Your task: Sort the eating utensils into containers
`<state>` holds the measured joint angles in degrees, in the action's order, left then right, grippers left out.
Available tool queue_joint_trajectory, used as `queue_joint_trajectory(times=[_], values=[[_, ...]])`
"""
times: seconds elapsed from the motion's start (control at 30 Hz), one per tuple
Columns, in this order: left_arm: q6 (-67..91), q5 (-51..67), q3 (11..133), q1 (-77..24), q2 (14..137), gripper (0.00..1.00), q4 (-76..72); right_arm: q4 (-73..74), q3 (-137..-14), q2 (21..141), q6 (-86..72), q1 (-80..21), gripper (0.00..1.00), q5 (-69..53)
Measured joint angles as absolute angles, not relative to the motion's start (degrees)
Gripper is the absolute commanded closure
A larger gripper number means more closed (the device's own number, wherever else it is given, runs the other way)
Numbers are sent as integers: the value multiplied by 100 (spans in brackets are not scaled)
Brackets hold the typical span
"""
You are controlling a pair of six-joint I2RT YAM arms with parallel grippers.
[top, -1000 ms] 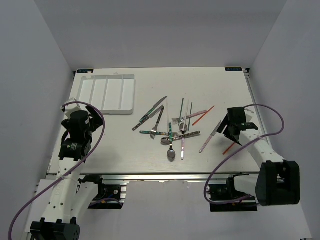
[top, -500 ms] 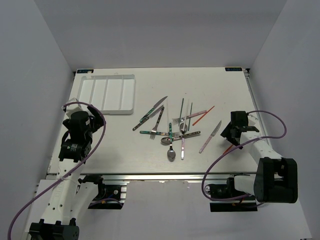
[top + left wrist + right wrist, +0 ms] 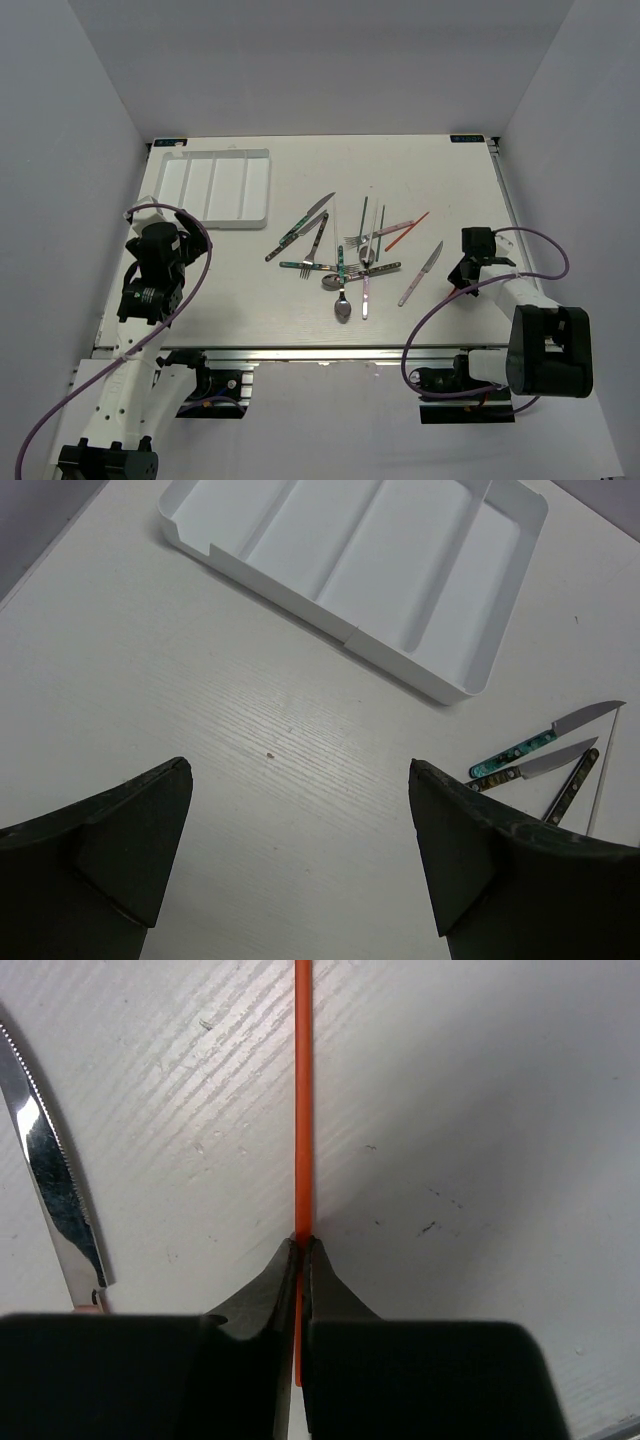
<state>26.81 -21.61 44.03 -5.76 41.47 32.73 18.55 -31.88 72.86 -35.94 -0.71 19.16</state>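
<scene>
Orange chopstick (image 3: 302, 1090), near end hidden, sits pinched in right end effector (image 3: 301, 1246).

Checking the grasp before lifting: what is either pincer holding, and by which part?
The right pincer pinches the orange chopstick, seemingly near one end. The left pincer is open, empty.

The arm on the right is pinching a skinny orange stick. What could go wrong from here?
The right tool grips the orange chopstick with only its tips, so the thin stick may slip or swivel when lifted. The white tray sits far off to the left, so a long carry gives more chances to drop it. The knife lying close by could get nudged.
</scene>
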Motion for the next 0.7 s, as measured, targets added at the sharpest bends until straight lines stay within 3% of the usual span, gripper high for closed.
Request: queue_joint_trajectory(times=[0.23, 0.4, 0.53, 0.7], values=[[2679, -2128, 4403, -576, 4167, 2, 3258, 1767, -3188, 7231, -3489, -69, 100, 1625], [2650, -1686, 4403, -576, 4263, 2, 3140, 1824, -3199, 6425, -3234, -84, 100, 661], [2718, -696, 4342, -576, 4375, 2, 2749, 1479, -3343, 5924, -3192, -370, 100, -447], [3787, 1573, 3667, -674, 4818, 2, 827, 180, -3402, 6042, -3376, -1940, 100, -1835]])
